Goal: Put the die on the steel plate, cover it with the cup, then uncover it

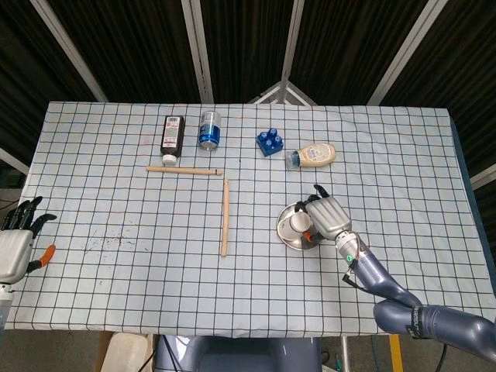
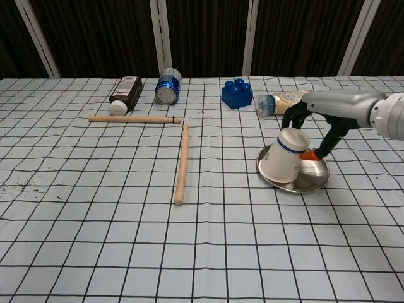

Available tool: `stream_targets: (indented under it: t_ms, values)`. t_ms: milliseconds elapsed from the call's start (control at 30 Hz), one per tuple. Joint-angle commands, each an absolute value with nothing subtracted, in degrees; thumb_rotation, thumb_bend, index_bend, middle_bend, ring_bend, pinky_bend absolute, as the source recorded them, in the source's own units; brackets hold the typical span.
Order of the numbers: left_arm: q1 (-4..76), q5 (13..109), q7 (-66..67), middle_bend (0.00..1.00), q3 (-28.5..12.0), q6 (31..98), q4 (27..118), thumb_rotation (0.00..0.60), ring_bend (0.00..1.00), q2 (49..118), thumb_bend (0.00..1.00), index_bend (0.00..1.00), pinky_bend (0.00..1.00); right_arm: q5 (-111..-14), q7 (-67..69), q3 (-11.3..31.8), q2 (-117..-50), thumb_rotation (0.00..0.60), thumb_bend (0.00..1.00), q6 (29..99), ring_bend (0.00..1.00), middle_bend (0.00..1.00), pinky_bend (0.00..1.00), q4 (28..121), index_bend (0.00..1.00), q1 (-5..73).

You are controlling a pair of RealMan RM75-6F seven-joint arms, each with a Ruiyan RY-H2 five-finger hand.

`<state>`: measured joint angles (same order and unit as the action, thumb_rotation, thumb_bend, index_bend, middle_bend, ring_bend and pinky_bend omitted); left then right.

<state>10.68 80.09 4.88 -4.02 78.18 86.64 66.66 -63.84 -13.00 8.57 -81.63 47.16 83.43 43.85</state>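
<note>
Two hands show, and only the right hand (image 2: 315, 120) is at work: its dark fingers (image 2: 295, 115) curl over the closed end of a white paper cup with a blue band (image 2: 284, 158), and its orange-tipped thumb (image 2: 308, 155) presses the cup's near right side, so the cup is gripped between them. The cup is tilted, with its open mouth turned toward the left of the table and downward; the lower edge of the mouth rests on or just above the left part of a round shiny steel plate (image 2: 312, 180). From the head camera the same hand (image 1: 326, 216) covers the right half of the plate (image 1: 288, 236), with the cup (image 1: 299, 222) lying across the dish. The die cannot be made out in either view; whether it lies under the cup I cannot tell.

Just behind the plate lies a cream-coloured squeeze bottle (image 2: 284, 101) on its side, and beside that a blue toy building block with studs (image 2: 237, 93). Further left along the back of the white black-gridded tablecloth (image 2: 95, 221) are a blue metal can (image 2: 168, 86) and a dark brown bottle with a white cap (image 2: 124, 93), both lying down. Near the middle, two wooden sticks (image 2: 182, 162) form an L, one crosswise and one lengthwise, their ends close together.

At the far left edge in the head view, well apart from everything, the left hand (image 1: 17, 239) holds nothing, its dark fingers spread.
</note>
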Motion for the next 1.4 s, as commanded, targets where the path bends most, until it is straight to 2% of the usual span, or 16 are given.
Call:
stream_targets:
  t_ms: [33, 333, 800, 933, 1133, 1400]
  values:
    - [10.68, 80.07, 4.68, 0.00, -4.06, 78.16, 86.57, 0.600, 0.00, 66.58, 0.47, 0.26, 0.10, -62.84, -13.69, 9.15, -82.82, 0.600, 0.39, 46.45, 0.27, 0.45, 0.00, 82.21, 0.52, 44.77]
    - [10.79, 79.89, 4.13, 0.00, -4.13, 77.79, 86.28, 0.600, 0.00, 66.47, 0.47, 0.26, 0.10, -59.75, -14.09, 10.62, -83.89, 0.600, 0.39, 46.54, 0.27, 0.45, 0.00, 77.96, 0.52, 45.43]
    - [10.81, 80.17, 5.00, 0.00, -3.88, 77.84, 86.65, 0.600, 0.00, 66.69, 0.47, 0.27, 0.10, -58.32, -16.22, 10.37, -72.57, 0.600, 0.39, 49.52, 0.27, 0.45, 0.00, 87.60, 0.52, 42.27]
    - [10.83, 80.32, 5.23, 0.00, -3.77, 77.83, 86.71, 0.600, 0.00, 66.75, 0.47, 0.27, 0.10, -58.16, -17.95, 10.60, -71.17, 0.600, 0.39, 51.12, 0.27, 0.45, 0.00, 88.65, 0.52, 42.18]
    - [10.56, 80.19, 5.37, 0.00, -3.89, 78.40, 86.84, 0.600, 0.00, 66.70, 0.47, 0.27, 0.10, -57.49, -21.50, 10.28, -72.89, 0.600, 0.39, 51.84, 0.27, 0.45, 0.00, 83.22, 0.52, 43.14]
    - [10.54, 79.71, 5.72, 0.00, -4.09, 78.36, 86.63, 0.600, 0.00, 66.85, 0.47, 0.27, 0.10, -54.37, -19.76, 10.07, -77.18, 0.600, 0.39, 46.55, 0.27, 0.45, 0.00, 72.00, 0.52, 44.52]
